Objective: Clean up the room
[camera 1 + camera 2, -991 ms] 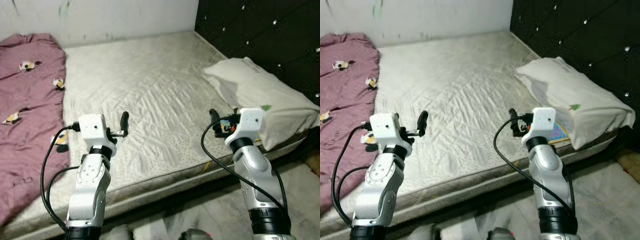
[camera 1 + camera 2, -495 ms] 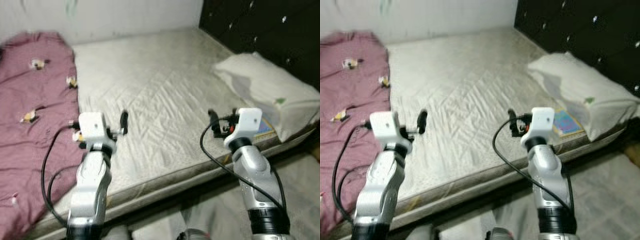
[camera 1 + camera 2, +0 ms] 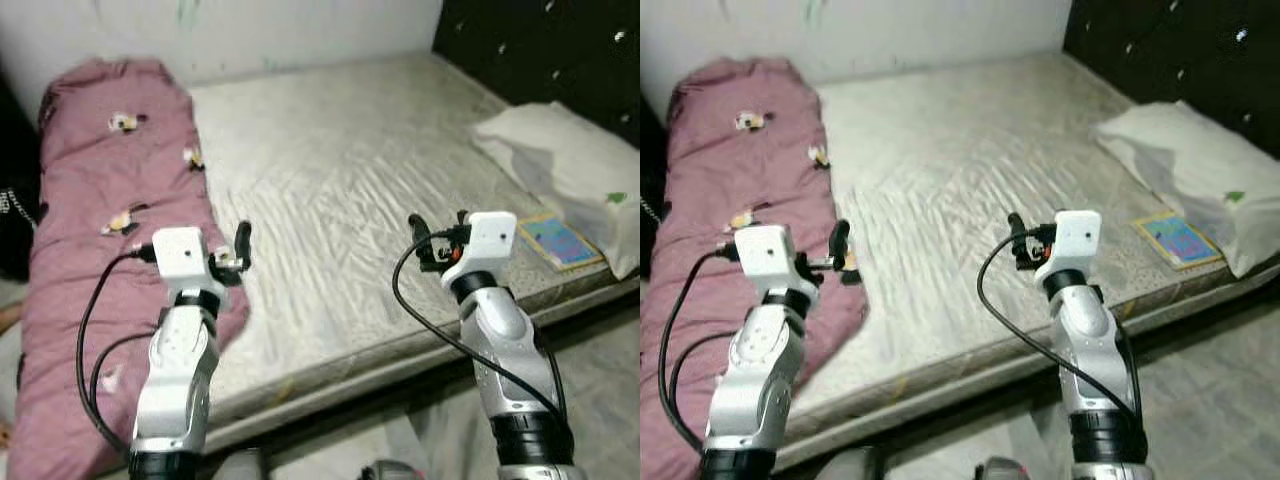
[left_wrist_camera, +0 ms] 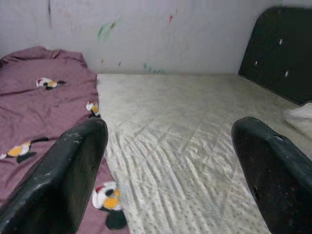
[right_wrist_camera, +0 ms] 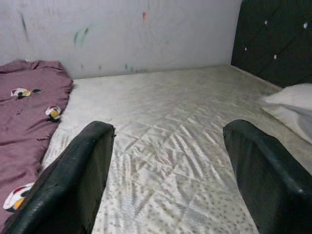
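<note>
A maroon quilt (image 3: 110, 200) printed with small penguin figures lies along the left side of the bed (image 3: 340, 180), its near end drooping over the mattress edge. Just inside that quilt edge the left tool (image 3: 240, 245) hovers above the bed, released, its two black fingers (image 4: 73, 180) spread wide with nothing between them. The pale quilted mattress stretches bare across the middle up to the white wall (image 3: 300, 30). The right tool (image 3: 425, 240) hangs over the near mattress edge, likewise released and empty. Further right a colourful book (image 3: 558, 240) lies flat near the bed's edge, just beside a white pillow (image 3: 570, 170) set against the dark tufted headboard (image 3: 540, 50).
</note>
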